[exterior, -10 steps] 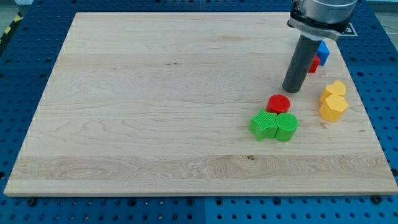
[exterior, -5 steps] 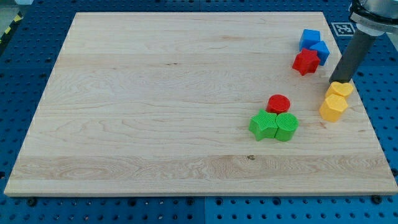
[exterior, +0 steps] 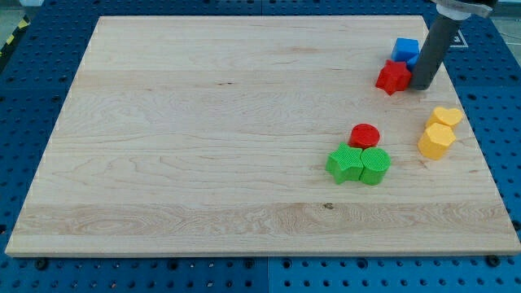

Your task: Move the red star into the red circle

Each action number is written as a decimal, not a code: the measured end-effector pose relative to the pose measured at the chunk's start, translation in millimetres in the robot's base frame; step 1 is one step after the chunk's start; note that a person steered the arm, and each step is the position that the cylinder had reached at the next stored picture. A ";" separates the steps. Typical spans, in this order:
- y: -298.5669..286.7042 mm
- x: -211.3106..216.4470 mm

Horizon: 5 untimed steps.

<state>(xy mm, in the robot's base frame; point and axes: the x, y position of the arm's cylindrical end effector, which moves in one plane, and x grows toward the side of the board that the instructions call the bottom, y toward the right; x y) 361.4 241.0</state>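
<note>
The red star (exterior: 393, 76) lies near the view's top right of the wooden board (exterior: 203, 130). My tip (exterior: 422, 85) stands right against its right side. The red circle (exterior: 365, 135) lies lower and a little to the left, touching the green blocks below it. The rod hides part of a blue block behind it.
A blue block (exterior: 405, 50) sits just above the red star. A green star (exterior: 345, 163) and a green cylinder (exterior: 375, 165) sit under the red circle. Two yellow blocks, one (exterior: 445, 116) above the other (exterior: 435, 141), lie near the board's right edge.
My tip moved from the right edge by the yellow blocks up and left to the red star's right side. The red star has shifted slightly left. One blue block is now hidden by the rod.
</note>
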 end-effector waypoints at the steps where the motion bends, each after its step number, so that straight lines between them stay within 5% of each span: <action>1: -11.7 -7.7; 5: -38.6 13.4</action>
<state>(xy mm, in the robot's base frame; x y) 374.8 202.4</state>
